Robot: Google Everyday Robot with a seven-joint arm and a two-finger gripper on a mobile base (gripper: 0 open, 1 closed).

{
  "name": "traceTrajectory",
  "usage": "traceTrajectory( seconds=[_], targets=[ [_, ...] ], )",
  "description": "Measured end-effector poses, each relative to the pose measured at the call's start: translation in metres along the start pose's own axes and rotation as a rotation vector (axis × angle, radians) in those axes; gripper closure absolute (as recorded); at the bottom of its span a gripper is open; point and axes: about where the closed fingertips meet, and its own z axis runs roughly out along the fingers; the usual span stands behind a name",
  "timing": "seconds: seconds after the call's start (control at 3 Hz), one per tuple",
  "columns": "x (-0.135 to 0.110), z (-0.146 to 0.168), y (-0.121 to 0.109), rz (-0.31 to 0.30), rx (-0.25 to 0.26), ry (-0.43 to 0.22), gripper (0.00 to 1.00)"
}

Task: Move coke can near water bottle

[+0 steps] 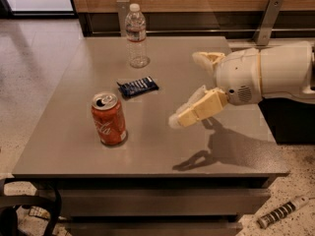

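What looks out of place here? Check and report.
Nothing stands out. The coke can and water bottle stand upright, a blue wrapper lies flat between them, and the pincer hovers open over the table, apart from all three.

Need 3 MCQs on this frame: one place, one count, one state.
1. Where does the wrapper lie?
A) between can and bottle
B) on top of the can
C) under the bottle

2. How many things are on the table?
A) one
B) three
C) five

3. The hand is:
A) shut on the can
B) open, empty, above the table right of the can
C) out of view

Key: 1A, it sits between them; 2B, can, wrapper, bottle; 3B, fingers apart, nothing held.
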Motion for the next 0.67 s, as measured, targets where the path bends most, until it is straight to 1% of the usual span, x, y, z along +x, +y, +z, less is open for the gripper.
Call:
traceTrajectory(
  seconds=[0.33, 0.67],
  targets=[
    [-0.004, 0.031, 0.004, -0.020, -0.022, -0.082, 0.00],
    [-0.013, 0.059, 0.008, -0.048, -0.041, -0.146, 0.00]
  ],
)
